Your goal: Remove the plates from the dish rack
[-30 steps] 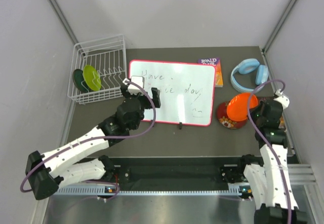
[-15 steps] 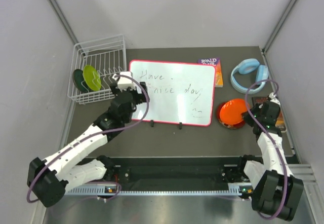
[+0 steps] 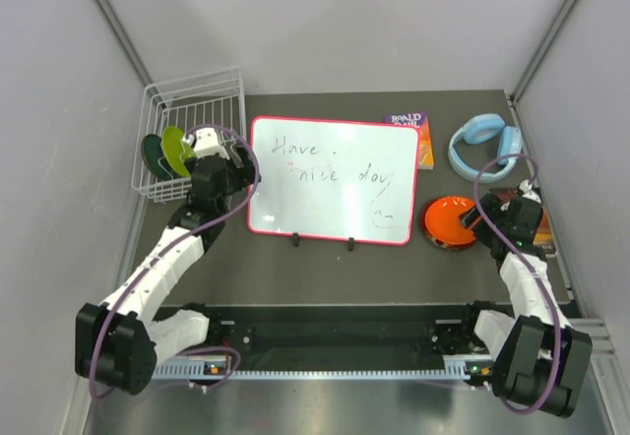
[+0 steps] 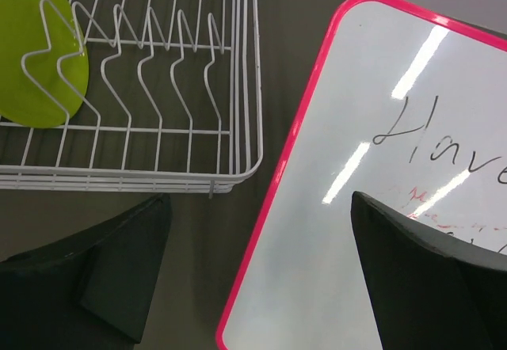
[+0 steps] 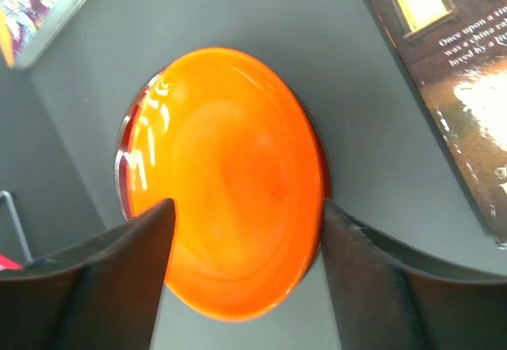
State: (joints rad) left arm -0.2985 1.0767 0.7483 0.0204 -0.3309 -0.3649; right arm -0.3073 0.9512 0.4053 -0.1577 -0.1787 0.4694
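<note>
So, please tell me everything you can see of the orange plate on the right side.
The orange plate is round, shallow and glossy, with light reflections. It lies flat, face up, on the dark red plate, whose rim shows at one edge, right of the whiteboard. The right gripper hangs over it, jaws open, not gripping it.

orange plate [image 5: 226,184]: glossy, smooth, glazed look with glare streaks
lime plate [image 4: 32,57]: smooth, soft sheen
rack [image 4: 242,65]: thin metal wire, white coated
whiteboard [image 4: 380,168]: shiny white face mirroring lights; pink frame looks plastic
table [image 3: 325,268]: dark, matt
book [image 5: 451,89]: glossy printed cover
</note>
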